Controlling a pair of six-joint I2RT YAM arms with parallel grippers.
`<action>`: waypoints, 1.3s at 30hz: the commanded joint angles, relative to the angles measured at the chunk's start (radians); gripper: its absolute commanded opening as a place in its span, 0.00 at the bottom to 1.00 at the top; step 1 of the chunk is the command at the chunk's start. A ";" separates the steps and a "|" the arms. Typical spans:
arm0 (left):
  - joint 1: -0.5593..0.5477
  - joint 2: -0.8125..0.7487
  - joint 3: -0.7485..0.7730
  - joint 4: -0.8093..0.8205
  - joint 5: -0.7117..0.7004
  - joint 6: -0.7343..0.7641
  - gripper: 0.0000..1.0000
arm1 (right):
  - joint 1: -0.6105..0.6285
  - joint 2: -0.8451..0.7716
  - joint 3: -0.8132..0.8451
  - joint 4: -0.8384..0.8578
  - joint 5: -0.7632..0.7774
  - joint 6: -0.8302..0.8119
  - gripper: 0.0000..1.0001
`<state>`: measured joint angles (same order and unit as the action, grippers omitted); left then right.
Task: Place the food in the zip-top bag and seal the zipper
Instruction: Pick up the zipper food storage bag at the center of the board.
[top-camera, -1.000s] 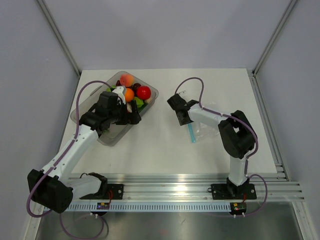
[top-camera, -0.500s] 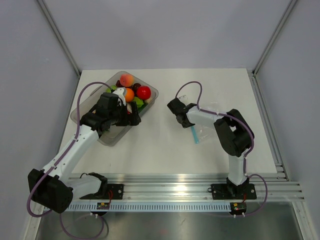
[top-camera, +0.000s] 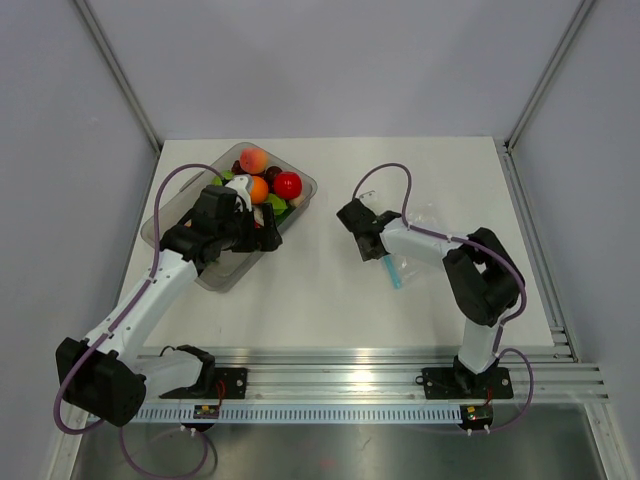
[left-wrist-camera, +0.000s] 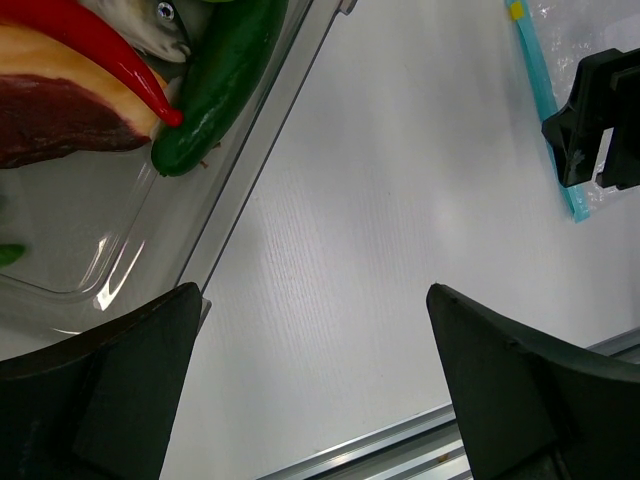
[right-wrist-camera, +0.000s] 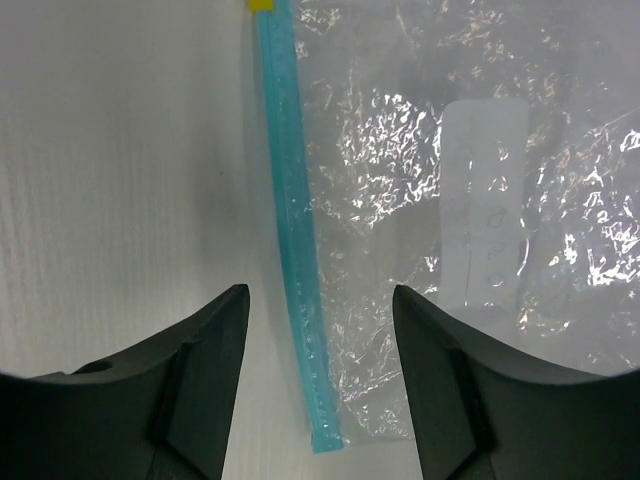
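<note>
On the counter (top-camera: 320, 300), the clear tub's (left-wrist-camera: 120, 250) rim lies below the left tool (left-wrist-camera: 312, 300), jaws wide apart and empty. The food (top-camera: 262, 187) sits just ahead of it, partly hidden by the arm. The zip-top bag (right-wrist-camera: 450, 200) lies flat under the right tool (right-wrist-camera: 318, 300), whose jaws stand apart astride the zipper (right-wrist-camera: 288, 200); the bag's right edge is cut off.

Bright even light, soft shadows, glare on the zip-top bag (right-wrist-camera: 400, 160)
</note>
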<state>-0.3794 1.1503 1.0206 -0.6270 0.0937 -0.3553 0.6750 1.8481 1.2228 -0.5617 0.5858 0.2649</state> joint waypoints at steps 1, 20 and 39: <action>-0.004 -0.018 -0.010 0.043 0.000 -0.004 0.99 | 0.037 -0.015 -0.020 0.023 0.048 0.004 0.67; -0.007 -0.003 -0.024 0.044 0.014 -0.001 0.99 | 0.081 0.106 0.007 -0.037 0.278 0.042 0.46; -0.029 0.035 0.018 0.029 0.054 -0.005 0.99 | 0.083 -0.053 -0.043 -0.050 0.163 0.083 0.00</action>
<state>-0.4015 1.1824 1.0000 -0.6289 0.1200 -0.3553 0.7444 1.8835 1.1961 -0.6182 0.7666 0.3130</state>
